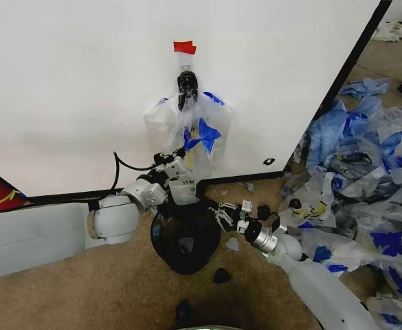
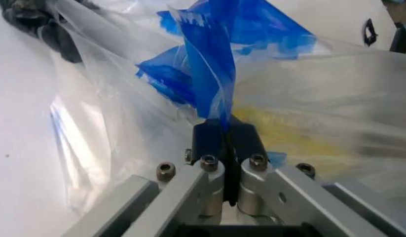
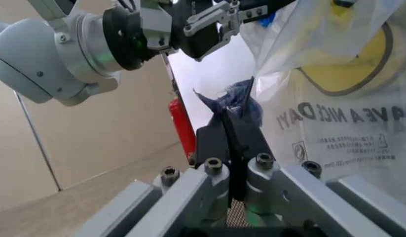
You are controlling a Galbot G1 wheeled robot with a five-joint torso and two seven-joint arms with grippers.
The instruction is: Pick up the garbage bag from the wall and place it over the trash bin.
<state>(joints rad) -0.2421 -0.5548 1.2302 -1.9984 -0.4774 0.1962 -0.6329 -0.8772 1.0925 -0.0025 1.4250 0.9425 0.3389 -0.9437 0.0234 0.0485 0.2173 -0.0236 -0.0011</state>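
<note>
**Left gripper clamped on the hanging bag, above the bin**

The garbage bag (image 1: 199,130) hangs against the white wall (image 1: 70,82) from a black clip (image 1: 187,85) under a strip of red tape (image 1: 184,47). Its clear plastic and blue handles drape down toward the carpet (image 1: 84,295).

The left gripper (image 2: 224,129) is raised to the bag's lower part, jaws pressed together on a fold of blue film.

The right gripper (image 3: 230,129) sits lower, near the foot of the wall, jaws closed on a crumpled bit of dark film, beside the black lettering and yellow face.

The trash bin (image 1: 181,240) lies on the carpet just below the bag, between the two arms. A heap of blue-and-clear bags (image 1: 365,172) covers the carpet's right edge.
</note>
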